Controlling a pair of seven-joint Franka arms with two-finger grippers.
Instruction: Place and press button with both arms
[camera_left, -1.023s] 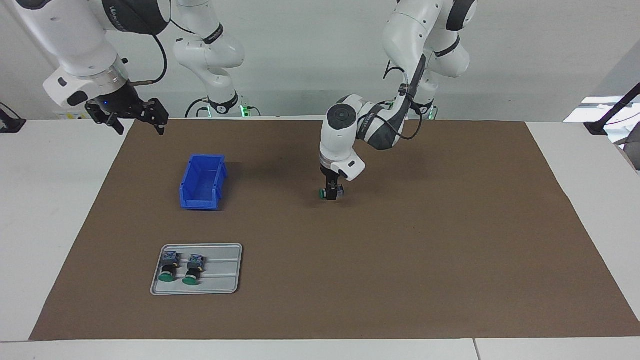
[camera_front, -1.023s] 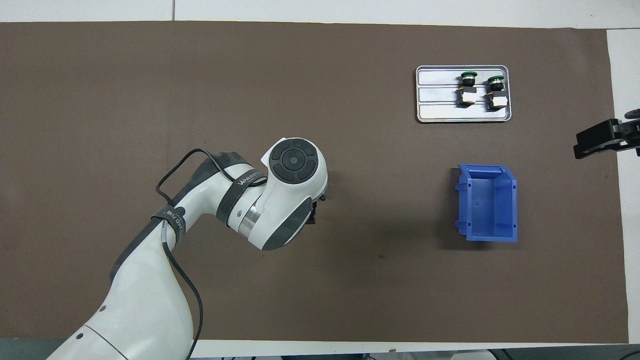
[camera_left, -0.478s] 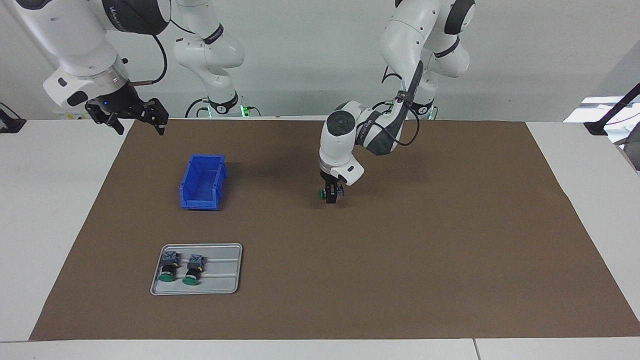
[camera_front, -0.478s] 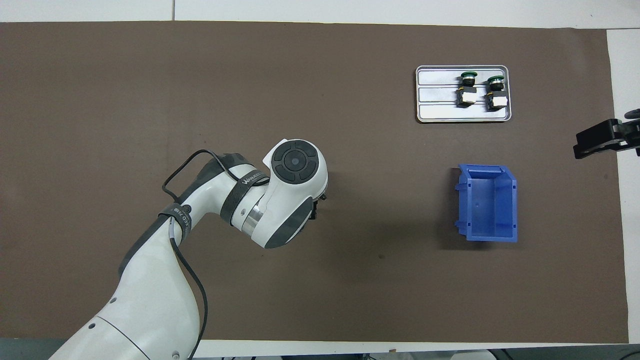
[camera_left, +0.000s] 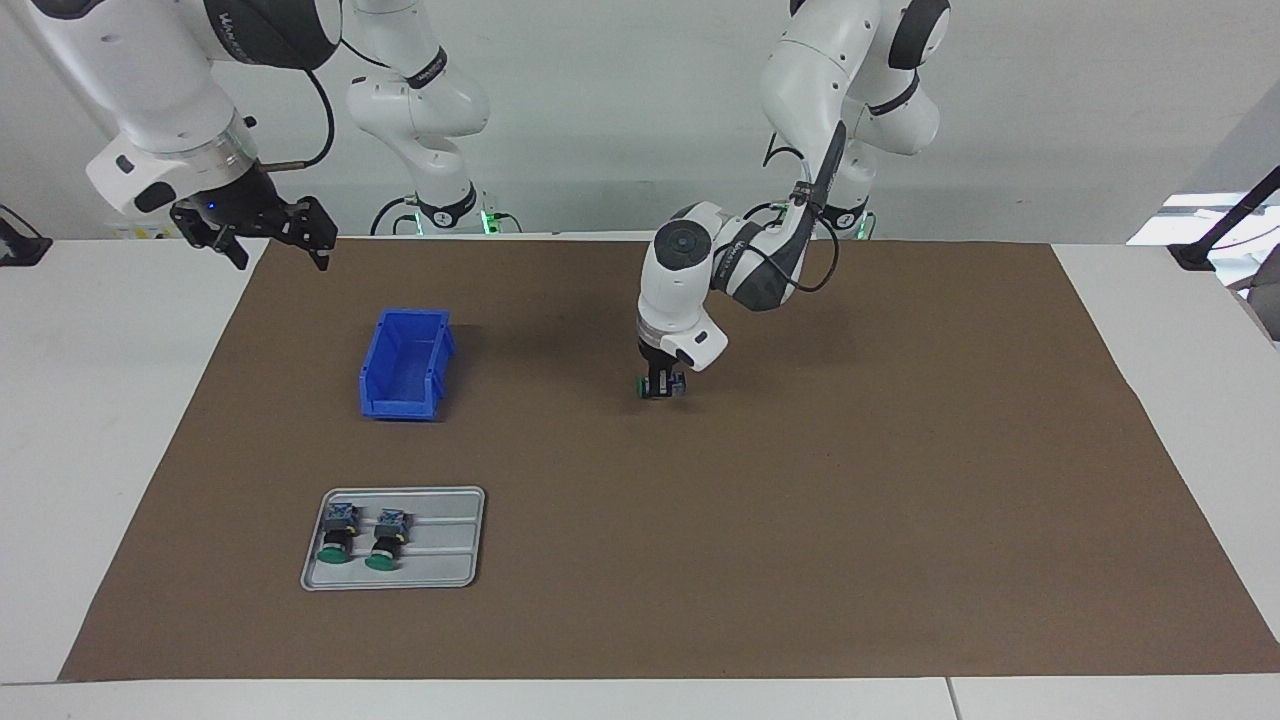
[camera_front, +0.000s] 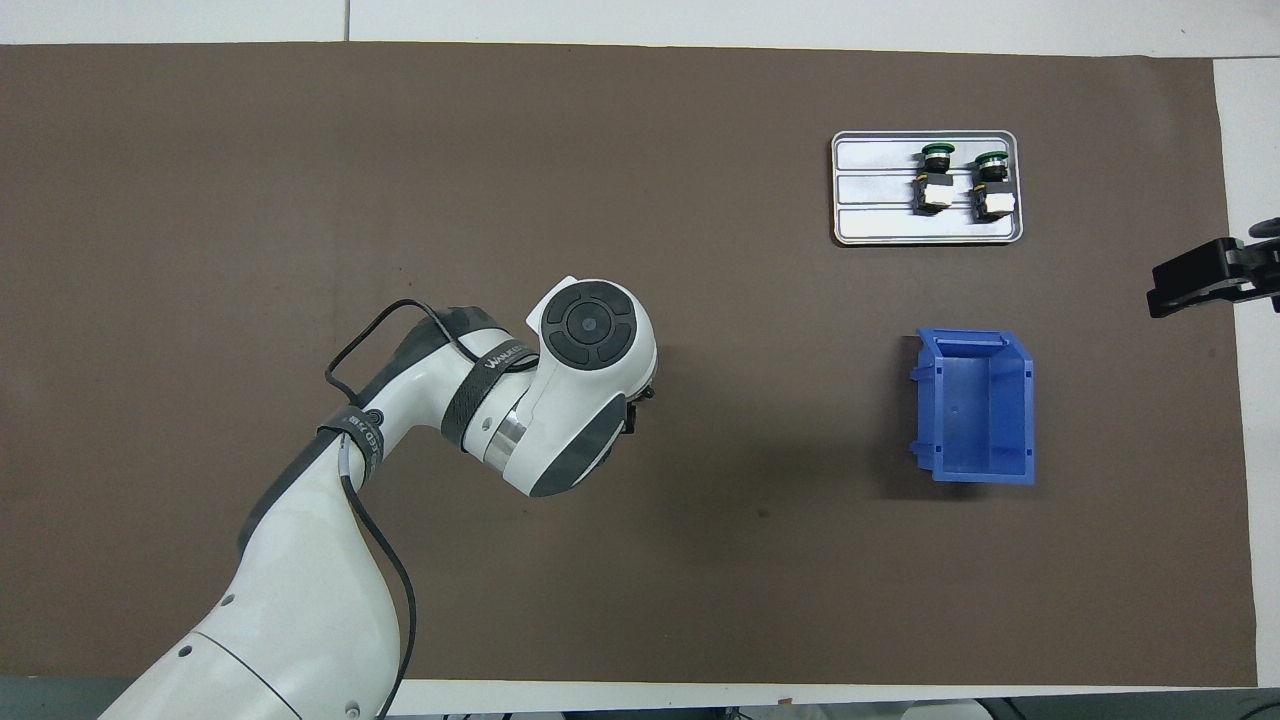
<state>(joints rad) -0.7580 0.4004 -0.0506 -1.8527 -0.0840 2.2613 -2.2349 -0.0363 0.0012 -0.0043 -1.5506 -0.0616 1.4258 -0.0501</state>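
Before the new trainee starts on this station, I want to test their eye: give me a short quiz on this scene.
1. How many buttons lie on the grey tray?
2. True or false: the blue bin has a button in it.
3. Which gripper is down at the brown mat around a button: (a) left gripper, (b) right gripper?

Key: 1. Two. 2. False; the bin is empty. 3. (a); the right gripper waits in the air, open, near the mat's corner at the right arm's end.

L claw (camera_left: 660, 388) down on button (camera_left: 640, 386) mid-mat, R claw (camera_left: 270, 240) waiting (fingers apart) near blue bin (camera_left: 405, 365)
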